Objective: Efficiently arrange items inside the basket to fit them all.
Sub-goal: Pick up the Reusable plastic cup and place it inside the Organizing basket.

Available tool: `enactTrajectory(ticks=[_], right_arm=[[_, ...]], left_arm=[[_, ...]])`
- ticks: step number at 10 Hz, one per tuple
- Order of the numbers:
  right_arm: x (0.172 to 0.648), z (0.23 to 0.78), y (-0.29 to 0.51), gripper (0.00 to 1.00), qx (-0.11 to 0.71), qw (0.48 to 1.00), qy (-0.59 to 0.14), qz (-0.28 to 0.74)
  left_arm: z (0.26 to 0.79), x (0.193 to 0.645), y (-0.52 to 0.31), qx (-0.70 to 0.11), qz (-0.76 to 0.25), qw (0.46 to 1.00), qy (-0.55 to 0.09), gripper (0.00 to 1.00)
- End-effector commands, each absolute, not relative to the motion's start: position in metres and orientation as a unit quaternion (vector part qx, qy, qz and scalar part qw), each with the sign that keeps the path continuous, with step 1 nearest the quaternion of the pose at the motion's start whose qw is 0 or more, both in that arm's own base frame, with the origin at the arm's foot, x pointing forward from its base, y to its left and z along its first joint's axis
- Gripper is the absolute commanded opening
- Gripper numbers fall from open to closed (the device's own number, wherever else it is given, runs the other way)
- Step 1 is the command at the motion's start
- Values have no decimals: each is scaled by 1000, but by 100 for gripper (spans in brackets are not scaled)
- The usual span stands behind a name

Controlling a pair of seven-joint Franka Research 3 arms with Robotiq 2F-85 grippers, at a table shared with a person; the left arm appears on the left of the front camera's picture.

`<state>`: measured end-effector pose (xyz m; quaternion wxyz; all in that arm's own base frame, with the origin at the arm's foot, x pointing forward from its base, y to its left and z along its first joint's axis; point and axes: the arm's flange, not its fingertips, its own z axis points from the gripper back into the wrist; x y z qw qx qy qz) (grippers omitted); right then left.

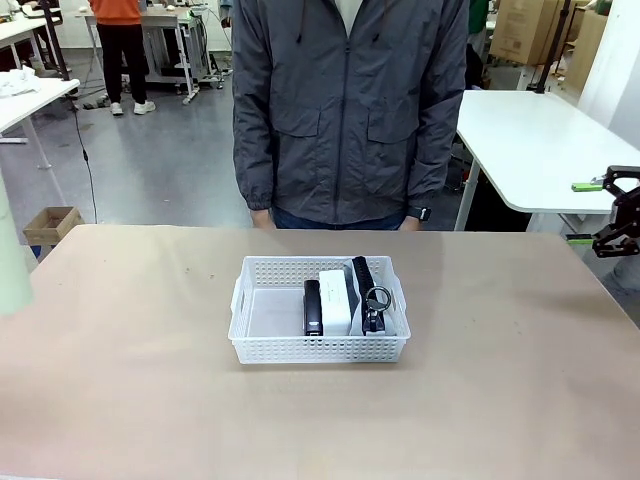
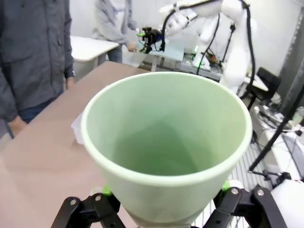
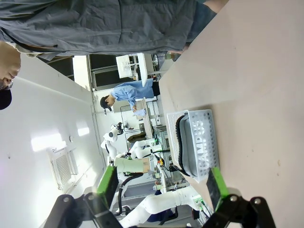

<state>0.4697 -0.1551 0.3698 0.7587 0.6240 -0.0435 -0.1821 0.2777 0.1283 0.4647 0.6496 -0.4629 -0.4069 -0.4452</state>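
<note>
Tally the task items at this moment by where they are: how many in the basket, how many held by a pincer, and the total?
In the white basket: 3 (black stapler, white block, grey zip pouch)
Held in the left pincer: 1 (pale green cup)
Held in the right pincer: 0
Total: 4

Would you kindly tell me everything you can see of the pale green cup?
The pale green cup is smooth, plain plastic by its look, with a thick rolled rim and walls tapering to a narrower base. It is empty, its mouth facing the left wrist camera. The left gripper clamps it near the base, green pads on either side. In the front view its side shows at the table's left edge.
</note>
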Motion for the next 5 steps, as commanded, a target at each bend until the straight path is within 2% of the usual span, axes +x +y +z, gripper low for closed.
enactTrajectory(ticks=[1,2,5], right_arm=[[469,372,-157,100,623,762,-45,-171],[469,372,-157,100,623,762,-45,-171],[469,372,-157,100,623,762,-45,-171]], left_arm=[[467,273,144,-476,-432,627,-440,20],[465,278,128,-463,-445,650,-407,20],[465,278,128,-463,-445,650,-407,20]])
